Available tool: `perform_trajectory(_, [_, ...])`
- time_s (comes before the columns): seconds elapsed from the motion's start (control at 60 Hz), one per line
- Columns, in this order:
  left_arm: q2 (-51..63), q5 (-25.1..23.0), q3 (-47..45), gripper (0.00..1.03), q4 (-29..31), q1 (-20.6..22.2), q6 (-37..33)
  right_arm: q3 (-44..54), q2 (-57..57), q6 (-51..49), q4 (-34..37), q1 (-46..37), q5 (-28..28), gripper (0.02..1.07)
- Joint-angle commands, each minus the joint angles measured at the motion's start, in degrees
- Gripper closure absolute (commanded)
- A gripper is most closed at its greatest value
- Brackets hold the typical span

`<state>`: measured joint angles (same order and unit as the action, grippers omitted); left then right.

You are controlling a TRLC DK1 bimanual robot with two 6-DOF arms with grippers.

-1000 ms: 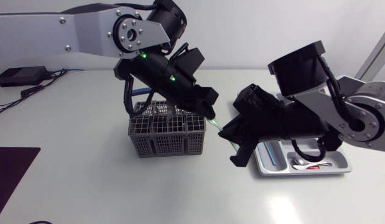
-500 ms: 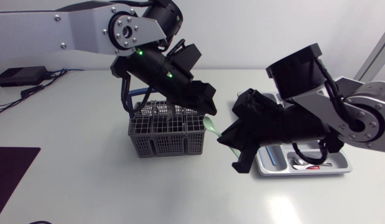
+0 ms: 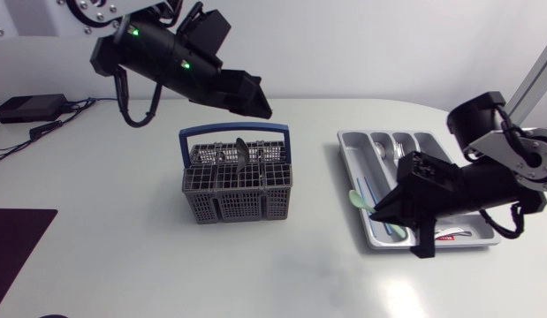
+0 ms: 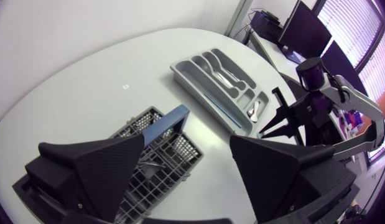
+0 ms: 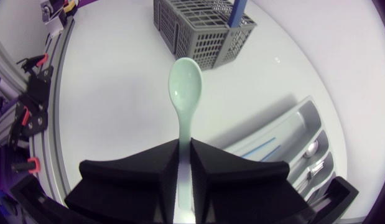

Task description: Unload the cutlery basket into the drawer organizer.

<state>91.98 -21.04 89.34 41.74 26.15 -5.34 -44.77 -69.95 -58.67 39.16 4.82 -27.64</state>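
At tabletop (image 3: pixel 114 256) centre: basket (image 3: pixel 236 181), cutlery inside; organizer (image 3: pixel 429 141) at its 3 o'clock. Right gripper (image 5: pixel 185 152), fingers clamped on pale green spoon (image 5: pixel 185 87), at organizer's 8 o'clock edge. Left gripper (image 4: pixel 186 146), fingers wide apart, raised over the tabletop at basket's 11 o'clock.

No lettering, number or sign is legible on the cutlery basket (image 3: pixel 238 205), the drawer organizer (image 3: pixel 345 146) or the bench (image 3: pixel 123 256), whose small dark mark (image 4: pixel 125 86) is too tiny to read.
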Motion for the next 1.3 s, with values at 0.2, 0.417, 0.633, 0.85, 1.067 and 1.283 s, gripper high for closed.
perform_trajectory(0.2, [-6.2, 2.5, -7.0, 0.05, 1.2, -4.8, -11.9, -2.7, -11.7, -35.4, 7.5, -22.9, 0.4, 0.97])
perform_trajectory(0.417, [-8.9, 3.2, -12.2, 0.05, 0.7, -6.6, -18.7, -5.0, -18.6, -47.5, 2.7, -30.7, 5.1, 0.97])
perform_trajectory(0.633, [-11.8, 3.8, -16.1, 0.05, -1.1, -7.5, -24.6, -4.6, -21.2, -51.7, -3.7, -31.0, 8.8, 0.97])
perform_trajectory(0.85, [-14.9, 4.0, -19.4, 0.05, -2.3, -7.3, -32.6, -1.3, -21.1, -52.9, -10.2, -29.3, 13.3, 0.86])
perform_trajectory(1.067, [-18.3, 5.3, -25.2, 0.05, -7.5, -5.3, -40.4, 0.6, -20.3, -51.4, -13.0, -28.7, 14.5, 0.53])
perform_trajectory(1.283, [-20.3, 7.8, -29.0, 0.05, -12.1, -3.9, -46.8, 0.8, -14.6, -47.2, -10.5, -28.6, 12.7, 0.37])
